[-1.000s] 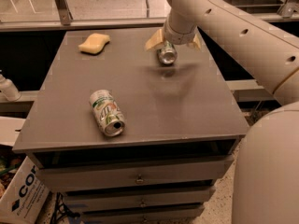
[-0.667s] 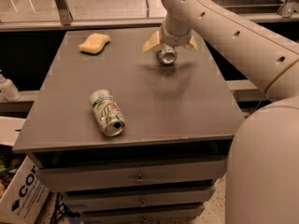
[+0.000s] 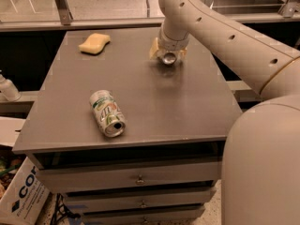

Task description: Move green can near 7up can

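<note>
The 7up can (image 3: 107, 113) lies on its side on the front left of the grey table (image 3: 178, 102), its open end toward the front. It is white with green lettering. My gripper (image 3: 168, 55) is over the back right of the table, pointing down. It is closing on the green can (image 3: 168, 57), of which only the round silver end shows between the pale fingers (image 3: 153, 48). The can's green body is hidden by the gripper. The green can is far behind and to the right of the 7up can.
A yellow sponge (image 3: 94, 43) lies at the table's back left. Drawers (image 3: 138, 178) sit under the tabletop. A cardboard box (image 3: 18, 200) stands on the floor at the lower left. A white bottle (image 3: 7, 89) is left of the table. My arm (image 3: 243, 46) crosses the right side.
The arm's upper links have swung left. The gripper has stayed almost in place, a little lower. The 7up can has not moved.
</note>
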`<state>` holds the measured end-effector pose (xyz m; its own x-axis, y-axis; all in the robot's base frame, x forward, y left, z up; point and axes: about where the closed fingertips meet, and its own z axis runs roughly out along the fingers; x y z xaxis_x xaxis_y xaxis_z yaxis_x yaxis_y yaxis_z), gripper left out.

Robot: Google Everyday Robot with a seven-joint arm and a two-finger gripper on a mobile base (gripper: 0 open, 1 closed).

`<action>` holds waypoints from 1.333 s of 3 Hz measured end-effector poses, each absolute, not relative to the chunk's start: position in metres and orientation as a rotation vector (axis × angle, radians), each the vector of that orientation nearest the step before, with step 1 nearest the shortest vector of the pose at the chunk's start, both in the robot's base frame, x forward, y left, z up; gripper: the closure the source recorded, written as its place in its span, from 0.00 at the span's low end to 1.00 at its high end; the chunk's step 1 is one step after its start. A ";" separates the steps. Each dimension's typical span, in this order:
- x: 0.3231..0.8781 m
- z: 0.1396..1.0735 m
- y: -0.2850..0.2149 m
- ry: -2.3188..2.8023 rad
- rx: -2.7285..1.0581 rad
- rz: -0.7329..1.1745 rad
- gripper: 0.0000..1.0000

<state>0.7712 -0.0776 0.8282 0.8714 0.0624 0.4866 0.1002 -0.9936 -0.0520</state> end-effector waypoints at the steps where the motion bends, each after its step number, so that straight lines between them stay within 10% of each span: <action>1: 0.769 0.824 -0.078 -0.139 -2.967 -0.756 0.55; 3: 0.742 0.849 -0.095 -0.145 -2.978 -0.753 0.99; 4: 0.696 0.869 -0.107 -0.197 -2.989 -0.682 1.00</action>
